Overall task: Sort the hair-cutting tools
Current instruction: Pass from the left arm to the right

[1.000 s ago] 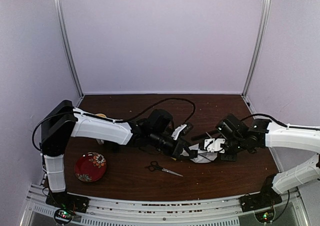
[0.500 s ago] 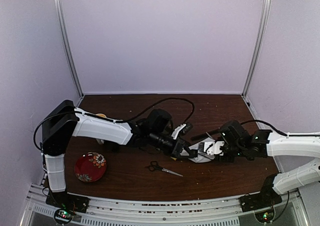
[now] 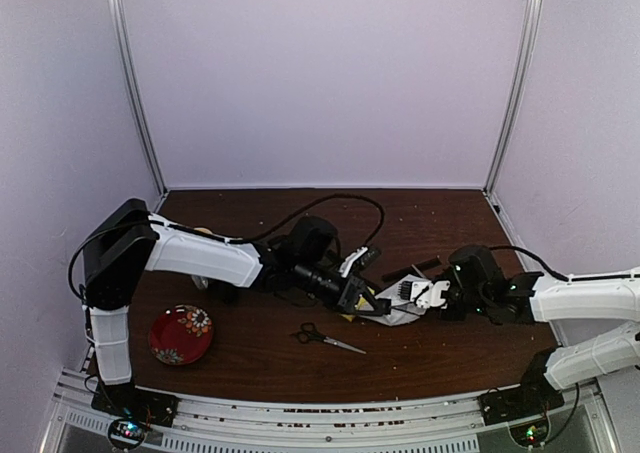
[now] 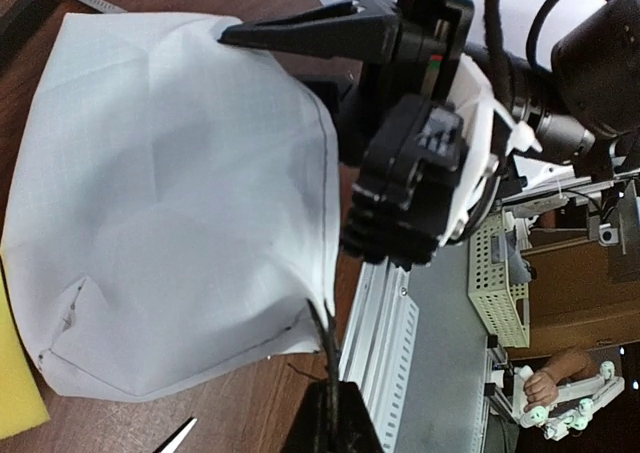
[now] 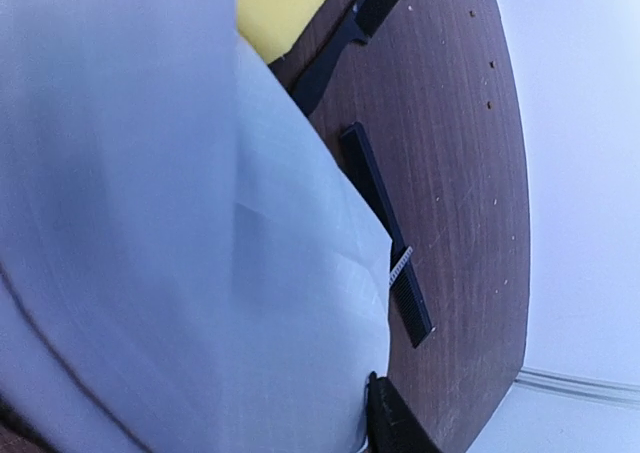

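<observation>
Scissors (image 3: 328,338), black-handled and silver-bladed, lie closed on the brown table (image 3: 260,368), near the white pouch (image 4: 170,203). A slim black comb (image 5: 375,188) lies beside it. The left gripper (image 3: 380,308) pinches the pouch; the right gripper's (image 3: 410,295) hold is unclear.

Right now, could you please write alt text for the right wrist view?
A white pouch fills most of the frame. Beyond it, a straight black comb and a handled black comb lie on the brown table, near a yellow sponge.
</observation>
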`<state>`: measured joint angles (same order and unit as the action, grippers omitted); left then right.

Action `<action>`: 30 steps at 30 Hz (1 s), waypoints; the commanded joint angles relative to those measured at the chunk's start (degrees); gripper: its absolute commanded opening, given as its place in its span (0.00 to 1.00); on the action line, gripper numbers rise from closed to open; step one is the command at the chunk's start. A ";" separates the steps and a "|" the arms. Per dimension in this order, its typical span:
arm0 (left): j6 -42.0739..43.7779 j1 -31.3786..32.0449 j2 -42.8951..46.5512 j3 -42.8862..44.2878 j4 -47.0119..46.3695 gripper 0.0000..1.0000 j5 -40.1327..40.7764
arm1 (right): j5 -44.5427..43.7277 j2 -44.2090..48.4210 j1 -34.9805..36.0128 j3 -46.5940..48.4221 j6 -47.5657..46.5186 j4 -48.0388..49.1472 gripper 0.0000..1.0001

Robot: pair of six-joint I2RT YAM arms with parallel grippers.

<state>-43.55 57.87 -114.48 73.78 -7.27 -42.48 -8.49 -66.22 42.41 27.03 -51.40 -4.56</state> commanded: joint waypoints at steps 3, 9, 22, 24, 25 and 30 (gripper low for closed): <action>3.02 -0.54 0.15 -1.10 3.22 0.00 1.61 | 5.77 3.67 -1.72 2.26 -1.80 -3.59 0.15; 7.83 -0.65 1.53 1.82 11.02 0.00 7.76 | 9.89 8.28 -1.72 10.51 -2.51 -24.85 0.01; 16.35 -0.65 11.90 5.37 32.78 0.54 39.16 | 9.63 -3.03 -1.54 23.61 14.30 -43.29 0.00; 16.14 -0.66 14.24 5.30 36.99 0.61 46.31 | 8.59 -3.62 -1.54 23.87 16.58 -42.01 0.00; 15.87 -0.65 15.04 5.17 38.98 0.66 49.86 | 8.44 -3.73 -1.54 24.05 17.13 -41.73 0.00; 13.43 -1.46 15.55 6.37 51.62 0.78 64.36 | 8.24 -4.12 -1.68 25.46 16.95 -41.85 0.00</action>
<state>-28.84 57.60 -99.26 78.13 31.68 5.63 0.99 -70.11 40.97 49.50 -36.93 -45.43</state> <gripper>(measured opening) 0.774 0.011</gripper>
